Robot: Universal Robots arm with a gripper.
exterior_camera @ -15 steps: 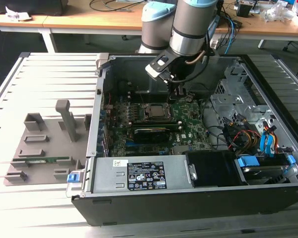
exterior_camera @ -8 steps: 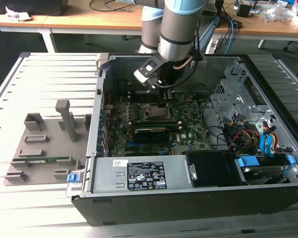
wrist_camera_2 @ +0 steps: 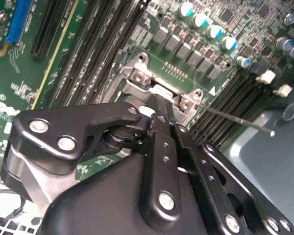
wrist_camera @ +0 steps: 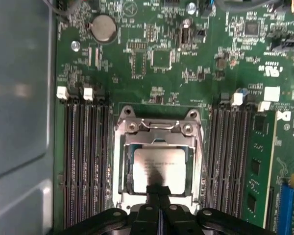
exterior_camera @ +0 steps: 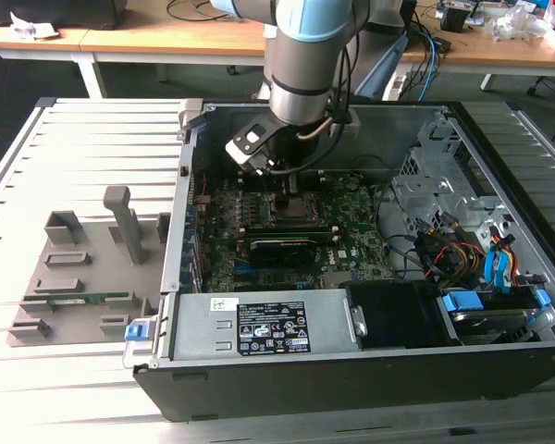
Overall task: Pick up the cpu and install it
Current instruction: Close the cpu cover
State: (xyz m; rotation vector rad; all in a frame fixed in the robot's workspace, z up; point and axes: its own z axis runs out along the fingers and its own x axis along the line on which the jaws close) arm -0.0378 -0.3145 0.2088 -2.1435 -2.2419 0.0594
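Note:
The cpu (wrist_camera: 159,166), a flat square chip with a silver-grey top, lies flat inside the socket frame (wrist_camera: 121,161) on the green motherboard. My gripper (wrist_camera: 157,190) is shut, its two thin black fingers pressed together with their tips over the chip's edge. In the second wrist view the gripper (wrist_camera_2: 159,100) points down at the socket frame (wrist_camera_2: 139,76). In the exterior view the gripper (exterior_camera: 289,190) reaches into the open computer case (exterior_camera: 180,277), right above the socket, and partly hides the chip.
Black memory slots (wrist_camera: 85,156) flank the socket, and a green memory stick (wrist_camera: 257,166) stands in one. A thin metal lever (wrist_camera_2: 235,120) sticks out beside the socket. The power supply (exterior_camera: 259,328), drive cage with cables (exterior_camera: 472,250) and a grey fixture tray (exterior_camera: 83,277) surround the board.

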